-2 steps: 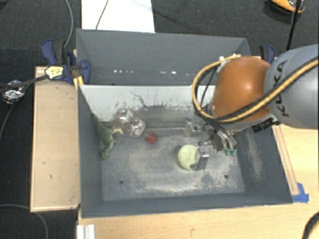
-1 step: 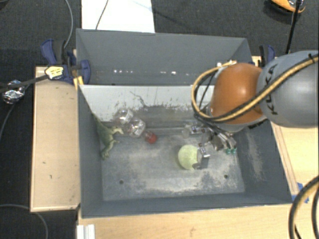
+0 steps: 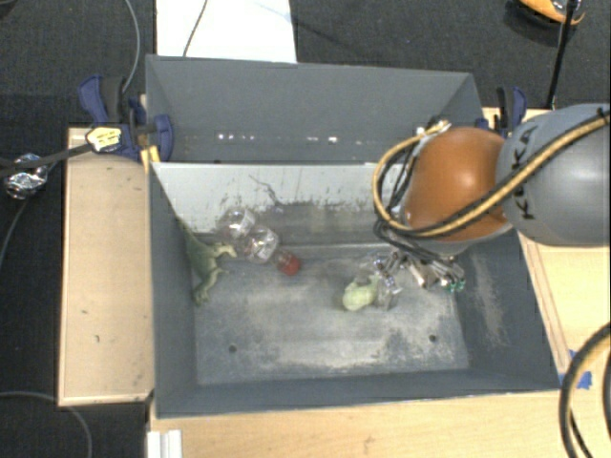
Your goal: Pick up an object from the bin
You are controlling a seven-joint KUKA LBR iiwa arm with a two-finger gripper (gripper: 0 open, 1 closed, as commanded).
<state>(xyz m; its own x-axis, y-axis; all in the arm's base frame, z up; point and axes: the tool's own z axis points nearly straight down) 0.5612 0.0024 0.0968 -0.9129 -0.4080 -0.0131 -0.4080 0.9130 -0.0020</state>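
Observation:
My gripper (image 3: 389, 284) hangs low over the right half of the bin floor, beneath the orange cover. A small pale green lumpy thing (image 3: 358, 298) lies on the floor just left of its metal fingertips, touching or nearly touching them. Whether it sits between the fingers I cannot make out.
At the back left of the bin floor lies a clear plastic bottle (image 3: 246, 236) with a red cap. A green toy dinosaur (image 3: 206, 261) lies against the left wall beside it. The arm comes in from the right, over the bin's right wall.

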